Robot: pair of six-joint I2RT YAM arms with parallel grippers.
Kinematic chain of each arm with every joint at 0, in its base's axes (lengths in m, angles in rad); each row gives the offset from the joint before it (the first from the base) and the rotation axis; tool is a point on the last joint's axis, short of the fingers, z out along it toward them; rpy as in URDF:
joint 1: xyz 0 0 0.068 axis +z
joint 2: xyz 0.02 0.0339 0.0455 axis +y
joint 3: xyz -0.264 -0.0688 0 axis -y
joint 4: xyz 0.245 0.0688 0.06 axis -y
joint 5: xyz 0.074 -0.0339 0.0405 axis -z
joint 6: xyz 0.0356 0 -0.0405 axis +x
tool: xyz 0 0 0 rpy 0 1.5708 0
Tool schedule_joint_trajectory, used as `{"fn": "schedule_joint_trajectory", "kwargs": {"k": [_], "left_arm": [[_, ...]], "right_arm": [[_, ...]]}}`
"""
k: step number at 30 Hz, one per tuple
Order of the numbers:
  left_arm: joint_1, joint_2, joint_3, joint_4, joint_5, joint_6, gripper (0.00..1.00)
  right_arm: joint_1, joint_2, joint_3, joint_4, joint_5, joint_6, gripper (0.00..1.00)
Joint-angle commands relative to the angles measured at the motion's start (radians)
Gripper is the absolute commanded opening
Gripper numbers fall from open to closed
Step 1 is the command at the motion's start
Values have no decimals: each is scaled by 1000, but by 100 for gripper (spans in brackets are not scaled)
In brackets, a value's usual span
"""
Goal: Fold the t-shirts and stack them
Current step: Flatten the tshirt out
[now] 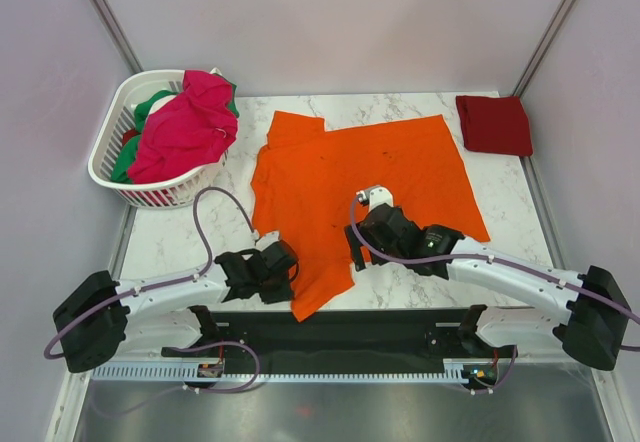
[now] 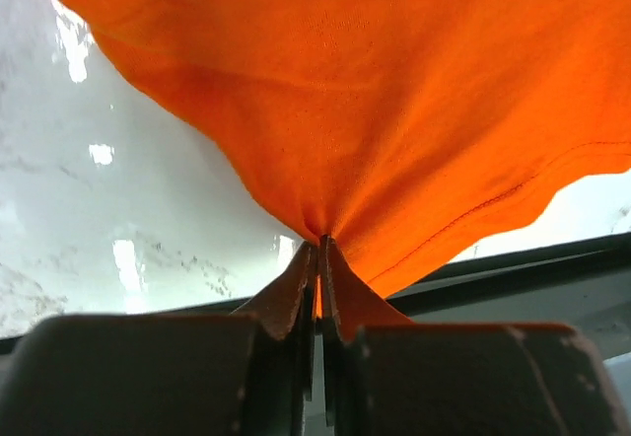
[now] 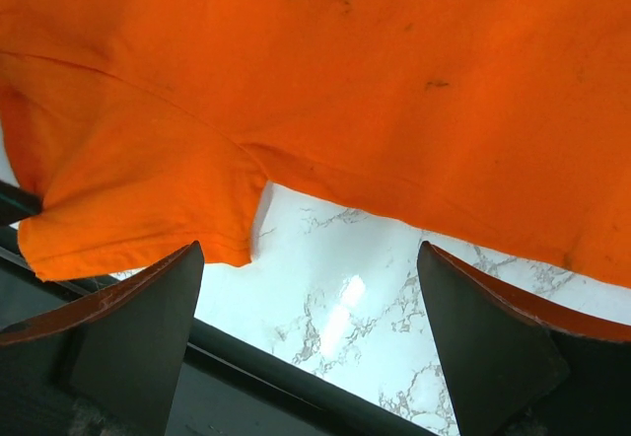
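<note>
The bright orange t-shirt (image 1: 360, 177) lies spread on the marble table, one part drawn toward the near edge. My left gripper (image 1: 285, 267) is shut on its near left edge; the left wrist view shows the orange cloth (image 2: 394, 110) pinched between the jaws (image 2: 320, 249). My right gripper (image 1: 352, 247) is open and empty over the shirt's near edge; its wrist view shows the orange shirt (image 3: 345, 71) beyond wide-apart fingers (image 3: 148, 308). A dark red t-shirt (image 1: 494, 124) lies folded at the far right. The magenta-pink t-shirt (image 1: 185, 127) and green t-shirt (image 1: 150, 107) lie heaped in the basket.
A white slatted basket (image 1: 115, 177) stands at the far left of the table. The marble table (image 1: 180, 237) ends at a black rail (image 1: 340, 332) by the arm bases. Grey walls enclose the table on three sides.
</note>
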Motion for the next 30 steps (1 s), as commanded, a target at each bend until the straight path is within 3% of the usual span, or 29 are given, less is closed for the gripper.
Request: {"fn": "schedule_joint_trajectory", "kwargs": {"k": [1,4,5,10,14,21,26,30], "left_arm": [[-38,-17,-22,-75,6,-154,11],[-64,3,-25,-81,2,-171,35],[-66,6,-24,-86,3,-172,49],[-107,10,2,-93,0,-192,68],[-151,34,21,-98,-6,-229,68],[-230,134,71,-98,-43,-274,62],[-239,174,104,-95,-96,-268,56],[-240,172,139,-93,-148,-237,57]], "right_arm": [[-8,22,6,35,15,17,98],[-12,40,22,33,23,15,98],[-17,42,23,29,30,26,98],[-100,17,-18,6,27,67,98],[-147,-26,-52,7,-2,64,98],[-199,-49,-70,-10,-25,66,98],[-435,-105,-99,-36,-147,64,98],[-522,-112,-106,-45,-209,76,98]]}}
